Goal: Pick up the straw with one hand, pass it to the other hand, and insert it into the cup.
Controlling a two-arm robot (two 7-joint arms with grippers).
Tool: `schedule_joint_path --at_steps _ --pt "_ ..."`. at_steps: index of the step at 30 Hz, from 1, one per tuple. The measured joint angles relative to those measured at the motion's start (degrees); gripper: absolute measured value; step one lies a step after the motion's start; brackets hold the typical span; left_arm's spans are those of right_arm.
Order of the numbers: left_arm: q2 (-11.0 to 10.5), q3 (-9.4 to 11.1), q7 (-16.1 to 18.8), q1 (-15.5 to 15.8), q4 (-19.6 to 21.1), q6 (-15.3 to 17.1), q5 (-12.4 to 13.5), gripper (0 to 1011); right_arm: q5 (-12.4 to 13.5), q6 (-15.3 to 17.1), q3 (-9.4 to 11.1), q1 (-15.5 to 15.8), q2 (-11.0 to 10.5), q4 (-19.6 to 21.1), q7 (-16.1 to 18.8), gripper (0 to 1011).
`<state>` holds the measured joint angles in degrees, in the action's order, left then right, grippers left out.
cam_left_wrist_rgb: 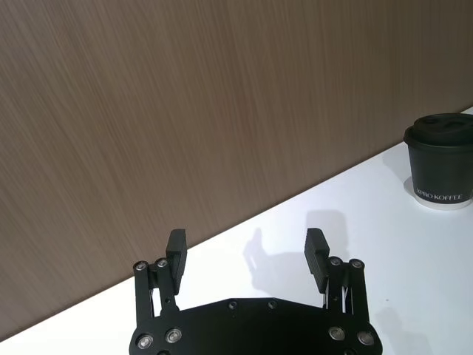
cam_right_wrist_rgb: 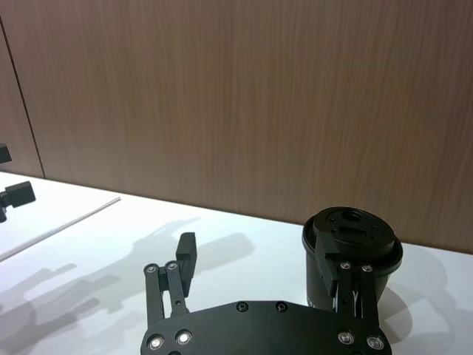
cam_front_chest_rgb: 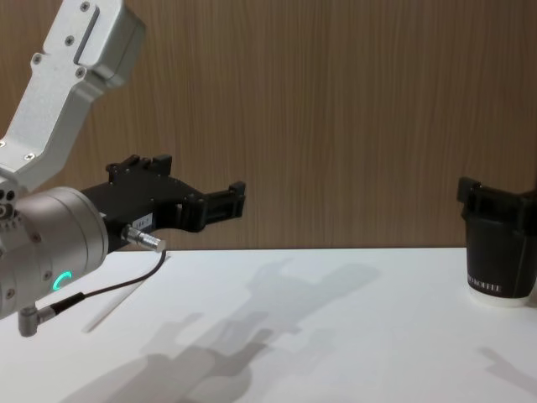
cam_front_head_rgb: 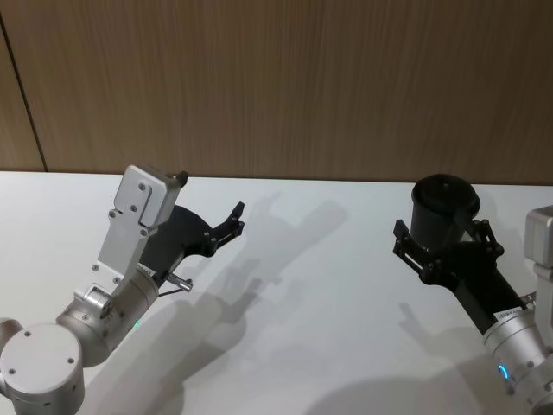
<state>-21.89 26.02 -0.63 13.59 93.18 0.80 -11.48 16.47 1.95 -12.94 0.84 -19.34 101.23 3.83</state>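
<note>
The white straw (cam_front_chest_rgb: pixel 126 298) lies flat on the white table below my left arm, and the right wrist view has the straw (cam_right_wrist_rgb: pixel 60 228) at the far side. My left gripper (cam_front_head_rgb: pixel 212 197) hovers above the table, open with nothing between its fingers (cam_left_wrist_rgb: pixel 176 251). The black lidded cup (cam_front_head_rgb: pixel 444 206) stands upright at the right near the wall; the left wrist view has this cup (cam_left_wrist_rgb: pixel 442 163) far off. My right gripper (cam_right_wrist_rgb: pixel 259 251) is open and raised at lid height, a little short of the cup (cam_right_wrist_rgb: pixel 353 244). One of its fingers (cam_front_chest_rgb: pixel 475 198) overlaps the cup (cam_front_chest_rgb: pixel 502 260) in the right wrist view without clamping it.
A wood-panelled wall (cam_front_head_rgb: pixel 285 86) runs along the table's back edge. Bare white table (cam_front_head_rgb: pixel 328 285) lies between the two arms. A thin dark cable (cam_front_chest_rgb: pixel 109 285) hangs from my left wrist above the straw.
</note>
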Motion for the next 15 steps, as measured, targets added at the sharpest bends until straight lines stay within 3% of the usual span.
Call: schedule_joint_path --at_steps 15 --pt "0.0 0.0 0.0 0.0 0.0 0.0 0.0 1000 0.0 0.0 0.0 0.0 0.0 0.0 0.0 1001"
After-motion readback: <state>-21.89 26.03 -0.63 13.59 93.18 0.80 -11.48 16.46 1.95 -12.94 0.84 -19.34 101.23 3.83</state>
